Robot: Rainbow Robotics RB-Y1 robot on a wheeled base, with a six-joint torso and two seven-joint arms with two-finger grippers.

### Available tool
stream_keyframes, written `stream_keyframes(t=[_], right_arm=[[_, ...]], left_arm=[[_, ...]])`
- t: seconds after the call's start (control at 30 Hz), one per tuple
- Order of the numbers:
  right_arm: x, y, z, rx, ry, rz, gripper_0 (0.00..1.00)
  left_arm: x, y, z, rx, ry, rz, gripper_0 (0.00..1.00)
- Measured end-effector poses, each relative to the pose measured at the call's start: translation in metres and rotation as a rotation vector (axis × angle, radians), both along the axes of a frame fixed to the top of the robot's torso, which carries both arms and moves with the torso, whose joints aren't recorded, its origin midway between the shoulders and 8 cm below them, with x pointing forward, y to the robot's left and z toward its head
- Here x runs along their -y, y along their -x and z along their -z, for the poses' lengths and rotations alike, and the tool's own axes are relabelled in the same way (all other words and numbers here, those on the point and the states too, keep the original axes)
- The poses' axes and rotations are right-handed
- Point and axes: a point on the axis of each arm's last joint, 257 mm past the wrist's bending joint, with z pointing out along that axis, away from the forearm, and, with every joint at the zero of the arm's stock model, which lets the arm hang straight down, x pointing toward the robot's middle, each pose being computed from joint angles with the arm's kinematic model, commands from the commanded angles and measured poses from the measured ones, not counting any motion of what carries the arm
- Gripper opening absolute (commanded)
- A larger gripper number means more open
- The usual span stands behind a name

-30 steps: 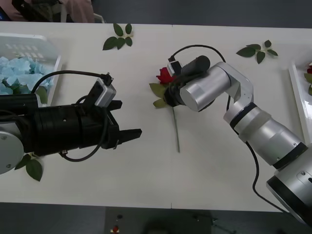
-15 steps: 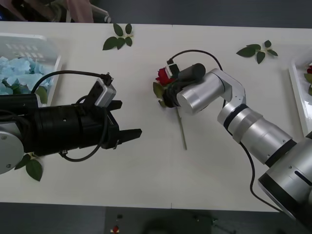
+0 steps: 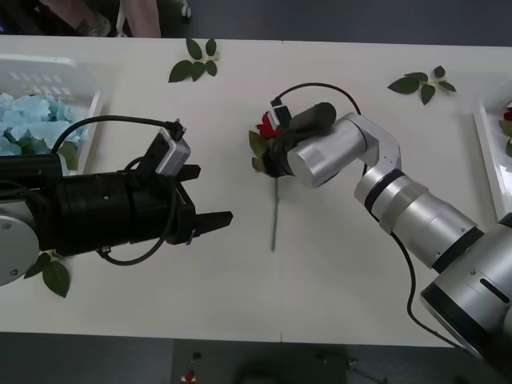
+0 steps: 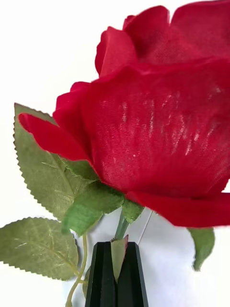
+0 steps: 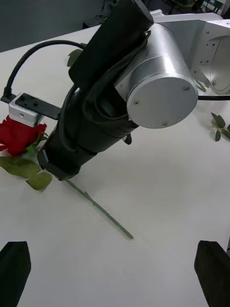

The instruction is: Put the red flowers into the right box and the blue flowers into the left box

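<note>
On the white table, right tool apparently pinches red flower.

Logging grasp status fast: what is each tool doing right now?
Left tool: open, holding nothing, above the table.
Right tool: closed on the red rose, gripping its stem just below the bloom.

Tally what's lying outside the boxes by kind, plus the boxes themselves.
Red flowers: 1, stem pinched in the right pincer
Leaf sprigs: 4
Boxes: 2, left box and right box
Total: 7
</note>
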Motion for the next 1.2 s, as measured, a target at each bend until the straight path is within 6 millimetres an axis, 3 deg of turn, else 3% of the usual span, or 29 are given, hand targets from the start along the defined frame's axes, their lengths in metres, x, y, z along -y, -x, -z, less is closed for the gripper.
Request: stream_keyframes(t=[0.13, 0.23, 0.33, 0.43, 0.63, 0.77, 0.9, 1.2], right_arm=[[0.013, -0.002, -0.022, -0.060, -0.051, 0.029, 0.00], [0.031, -0.002, -0.062, -0.086, -0.085, 0.029, 0.00], [0.060, -0.002, -0.110, -0.064, -0.084, 0.017, 0.00], [0.104, 0.007, -0.151, -0.067, -0.066, 0.040, 0.00], [0.220, 0.026, -0.217, -0.060, 0.017, 0.160, 0.00], [0.295, 0.034, -0.250, -0.032, 0.077, 0.251, 0.00], [0.368, 0.039, -0.260, -0.025, 0.216, 0.270, 0.00], [0.520, 0.037, -0.245, -0.009, 0.443, 0.353, 0.00]], left_arm=[[0.000, 0.000, 0.000, 0.000, 0.000, 0.000, 1.00], [0.000, 0.000, 0.000, 0.000, 0.000, 0.000, 1.00], [0.000, 0.000, 0.000, 0.000, 0.000, 0.000, 1.00], [0.000, 0.000, 0.000, 0.000, 0.000, 0.000, 1.00], [0.000, 0.000, 0.000, -0.001, 0.000, -0.001, 1.00], [0.000, 0.000, 0.000, -0.001, 0.000, -0.001, 1.00], [0.000, 0.000, 0.000, -0.001, 0.000, -0.001, 1.00], [0.000, 0.000, 0.000, -0.001, 0.000, -0.001, 1.00]])
